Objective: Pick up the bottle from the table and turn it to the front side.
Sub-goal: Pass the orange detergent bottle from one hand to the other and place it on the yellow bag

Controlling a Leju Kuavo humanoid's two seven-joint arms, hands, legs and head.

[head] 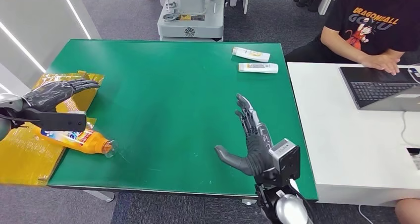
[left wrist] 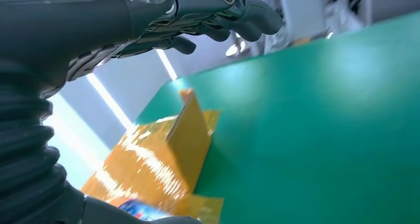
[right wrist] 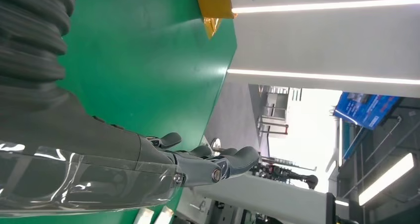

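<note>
Green mat covers the table [head: 168,110], which carries the bottle, packaging and tubes. Orange bottle [head: 74,139] lies on its side at the table's left edge, near the front-left corner, cap end pointing toward the table's middle, body partly on the yellow foil packaging [head: 25,157] that overhangs that edge. A raised flap of the same packaging stands up from the mat in the left wrist view. Left hand [head: 59,92] hovers over the packaging just behind the bottle, fingers stretched out and apart, holding nothing; the thumb sits above the bottle's label end, not touching the bottle. Right hand [head: 252,137] is above the front edge toward the right corner, palm facing left, fingers extended and spread, thumb out, nothing in it; it is well apart from the bottle. Two white tubes [head: 253,60] lie side by side near the back-right corner. A person [head: 376,26] in a black printed T-shirt sits at the adjoining white desk [head: 341,149], one hand on a laptop [head: 381,87].
</note>
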